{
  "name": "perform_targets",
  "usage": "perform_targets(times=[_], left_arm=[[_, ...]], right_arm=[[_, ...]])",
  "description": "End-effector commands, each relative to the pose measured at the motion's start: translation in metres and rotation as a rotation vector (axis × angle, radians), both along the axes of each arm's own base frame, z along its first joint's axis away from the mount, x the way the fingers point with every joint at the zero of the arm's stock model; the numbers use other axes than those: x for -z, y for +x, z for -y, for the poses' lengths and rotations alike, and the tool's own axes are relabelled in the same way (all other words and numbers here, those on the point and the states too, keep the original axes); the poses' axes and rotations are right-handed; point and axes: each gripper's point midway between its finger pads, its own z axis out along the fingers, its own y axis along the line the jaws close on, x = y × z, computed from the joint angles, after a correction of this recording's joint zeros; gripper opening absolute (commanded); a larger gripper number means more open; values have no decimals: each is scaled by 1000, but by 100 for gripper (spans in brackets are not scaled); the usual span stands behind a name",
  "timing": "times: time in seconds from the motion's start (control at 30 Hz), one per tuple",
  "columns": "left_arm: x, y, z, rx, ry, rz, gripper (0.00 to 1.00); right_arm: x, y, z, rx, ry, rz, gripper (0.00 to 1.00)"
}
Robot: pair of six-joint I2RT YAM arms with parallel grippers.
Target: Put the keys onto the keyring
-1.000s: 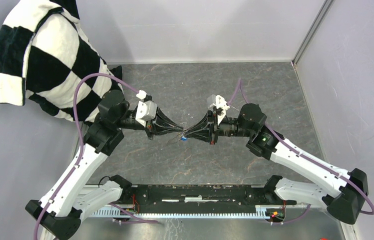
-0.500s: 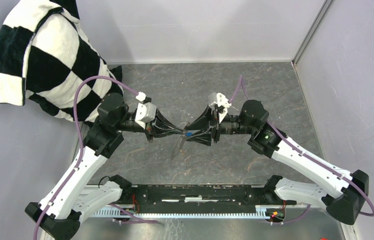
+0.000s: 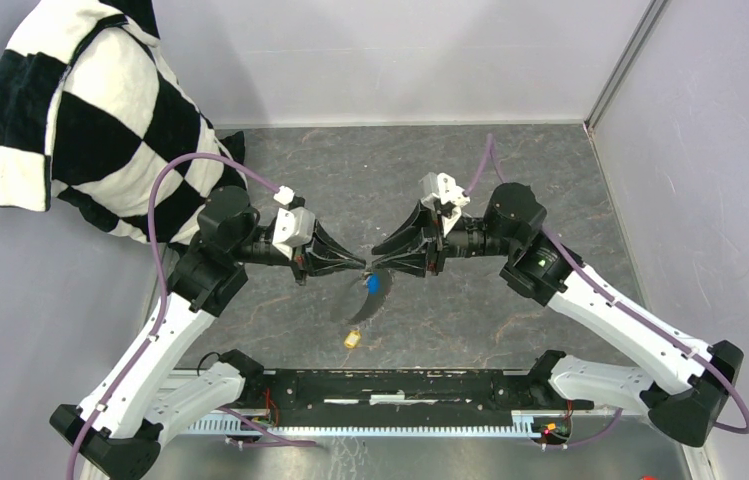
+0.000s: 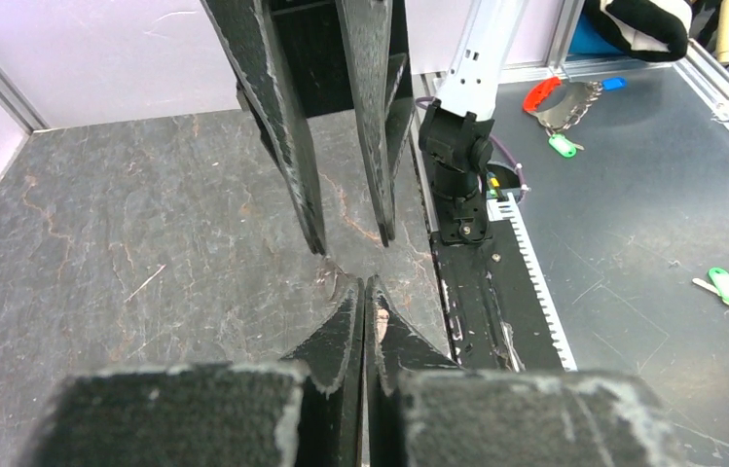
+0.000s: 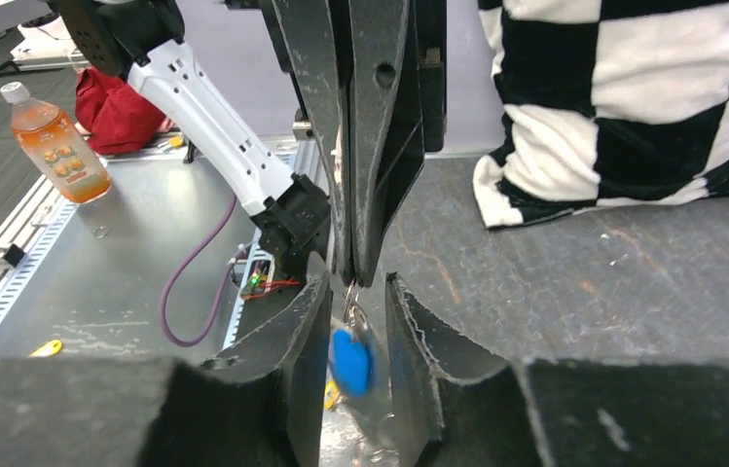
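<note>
Left jaws clamped tight, pinching the top of the keyring (image 5: 354, 306), which dangles below them above the surface (image 3: 510, 180). Right jaws parted, tip to tip with the left, straddling the blue key (image 5: 348, 360) hanging on the ring. Key number 2, the yellow key (image 3: 352, 338), sits lower, near the loop's bottom; can't tell whether it touches down.

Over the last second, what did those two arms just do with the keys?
The right gripper opened, letting go of the blue key, and rose slightly. The keyring now hangs down below the left gripper, the yellow key showing at its lower end. The left gripper stayed shut on the keyring.
</note>
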Motion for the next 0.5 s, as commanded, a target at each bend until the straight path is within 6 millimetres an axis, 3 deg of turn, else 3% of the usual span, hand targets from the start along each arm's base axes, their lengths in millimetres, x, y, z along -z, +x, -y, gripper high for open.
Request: perform_targets(times=[0.0,0.1,0.2,0.4,0.43,0.47], left_arm=[[-17,2,-2,-21,-29,105,2],[-12,7,-2,-48,-18,97,2],[-6,15,-3,-88,-6,94,2],[0,47,-6,-259,12,106,2],[1,53,-6,-291,7,100,2],[3,59,-8,-325,10,92,2]], right_arm=[[-1,-7,0,-39,40,-22,32],[4,-6,0,-29,38,-31,35],[11,5,5,47,-4,-4,54],[32,39,22,285,-82,24,74],[35,41,24,300,-86,21,94],[37,42,23,304,-83,12,98]])
